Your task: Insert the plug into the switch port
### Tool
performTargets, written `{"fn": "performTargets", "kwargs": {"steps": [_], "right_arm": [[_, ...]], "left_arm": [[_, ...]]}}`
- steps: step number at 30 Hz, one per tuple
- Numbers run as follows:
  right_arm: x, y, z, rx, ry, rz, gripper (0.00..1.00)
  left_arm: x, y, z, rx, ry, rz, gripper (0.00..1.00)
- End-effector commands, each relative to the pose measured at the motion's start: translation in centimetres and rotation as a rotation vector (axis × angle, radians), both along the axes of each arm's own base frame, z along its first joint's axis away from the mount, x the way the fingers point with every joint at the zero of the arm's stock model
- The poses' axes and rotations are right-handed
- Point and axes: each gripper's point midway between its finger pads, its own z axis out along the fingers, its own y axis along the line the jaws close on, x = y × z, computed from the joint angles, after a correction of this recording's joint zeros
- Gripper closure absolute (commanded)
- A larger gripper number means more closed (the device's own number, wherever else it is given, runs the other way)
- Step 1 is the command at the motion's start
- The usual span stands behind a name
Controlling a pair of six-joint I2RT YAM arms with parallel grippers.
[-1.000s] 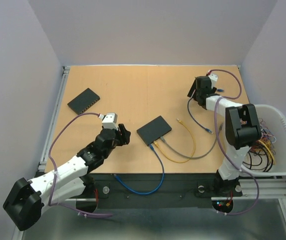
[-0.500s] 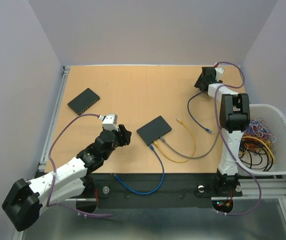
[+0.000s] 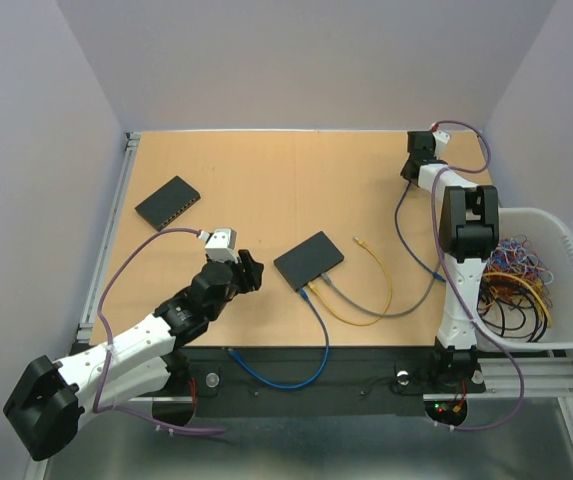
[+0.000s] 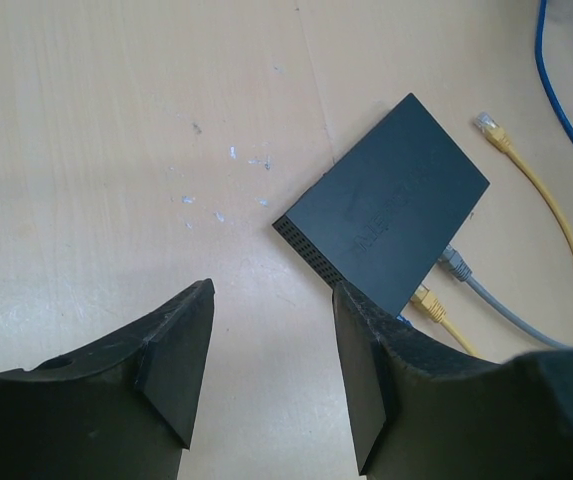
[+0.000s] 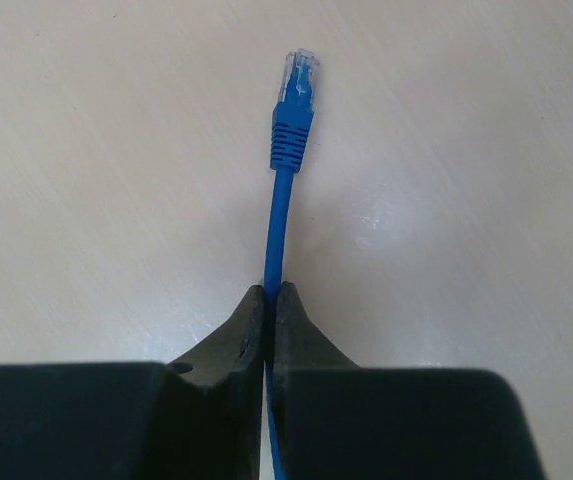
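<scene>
**Desk** (image 3: 266,180): light wood, walled on three sides.

**Right pincer** (image 5: 271,300): at the far right corner of the desk, jaws closed narrow on a blue cable (image 5: 278,220). The grip sits on the cord, a short way behind the plug.

**Plug** (image 5: 296,75): clear-tipped with a blue boot. It sticks out ahead of the right pincer, over bare desk and well apart from the switch.

**Switch** (image 3: 309,259): flat black box near the middle of the desk, lying at an angle. A yellow cable (image 4: 546,210) and a grey cable (image 4: 486,295) are plugged into its near edge. A blue lead (image 3: 306,340) also runs from that edge, looping off the front of the desk.

**Left pincer** (image 4: 271,340): jaws partly open and holding nothing, just left of the switch.

**Second switch** (image 3: 167,201): black, far left, alone.

**Bin** (image 3: 556,345): white, at the right edge, filled with tangled cables.
</scene>
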Motion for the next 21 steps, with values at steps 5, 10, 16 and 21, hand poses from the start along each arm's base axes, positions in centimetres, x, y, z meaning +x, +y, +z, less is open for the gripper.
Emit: {"fn": "performTargets", "kwargs": {"steps": [5,10,16,21], "right_arm": [[0.3,4.2,1.0,0.102,-0.008,0.181,1.0],[-2.0,13.1,4.5,0.079,-0.074,0.455,1.0],[-8.2,22.6,10.0,0.092,-0.222,0.703,1.0],[-15.8,28.3,13.9,0.155,-0.343,0.922,1.0]], "left_arm": [[0.4,0.1,0.7,-0.009,-0.036,0.024,0.39],[0.4,0.1,0.8,-0.011,-0.041,0.029,0.39],[0.4,0.2,1.0,-0.018,-0.048,0.036,0.39],[0.4,0.7,1.2,-0.021,-0.051,0.064,0.35]]}}
